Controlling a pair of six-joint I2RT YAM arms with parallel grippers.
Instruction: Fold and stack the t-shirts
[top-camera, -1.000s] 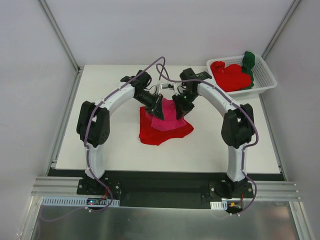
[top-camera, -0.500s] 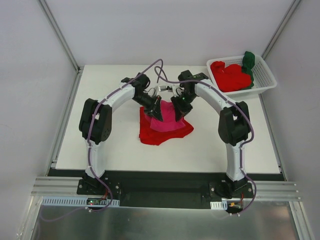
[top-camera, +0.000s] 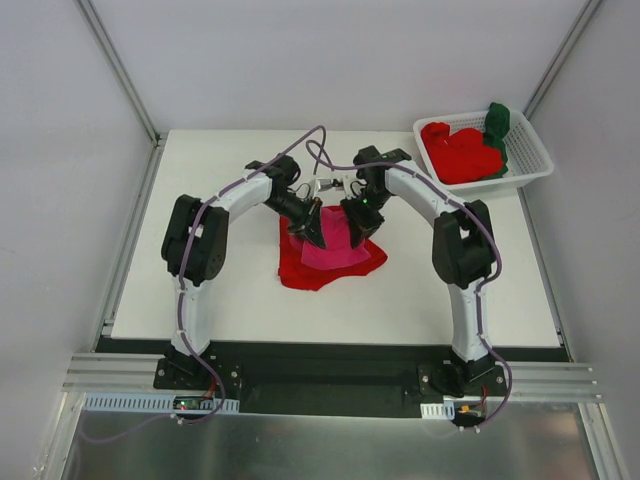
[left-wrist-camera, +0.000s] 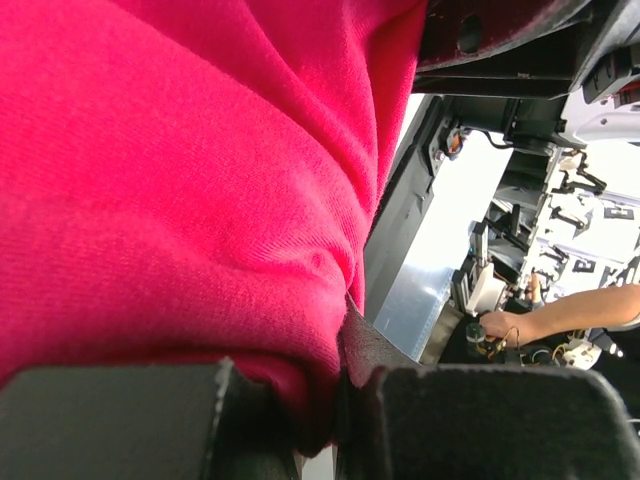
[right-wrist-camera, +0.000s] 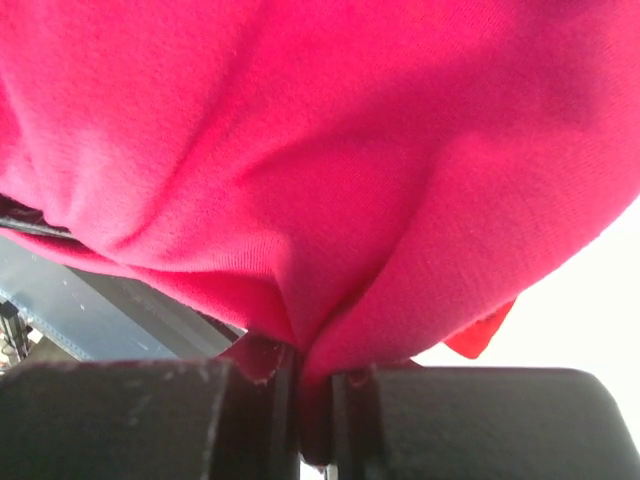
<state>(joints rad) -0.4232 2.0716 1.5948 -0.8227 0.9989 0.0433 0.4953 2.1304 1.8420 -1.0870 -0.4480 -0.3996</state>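
- Cloth fills the left gripper (top-camera: 312, 232), which is clamped tight on the left end of the magenta-pink t-shirt (top-camera: 330, 246).
- That shirt spans between both arms at the middle of the table (top-camera: 200, 200), its held edge running left to right, over a red t-shirt (top-camera: 298, 264) lying flat beneath.
- The right gripper (top-camera: 356, 230) pinches the shirt's right end, and neither arm is nearer.
- Compared with a second ago, both grippers sit slightly nearer the bases.
- Far right, the basket (top-camera: 538, 158) holds more shirts.

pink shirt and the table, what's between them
A red shirt, lying on the table under the pink shirt; the top view shows it.
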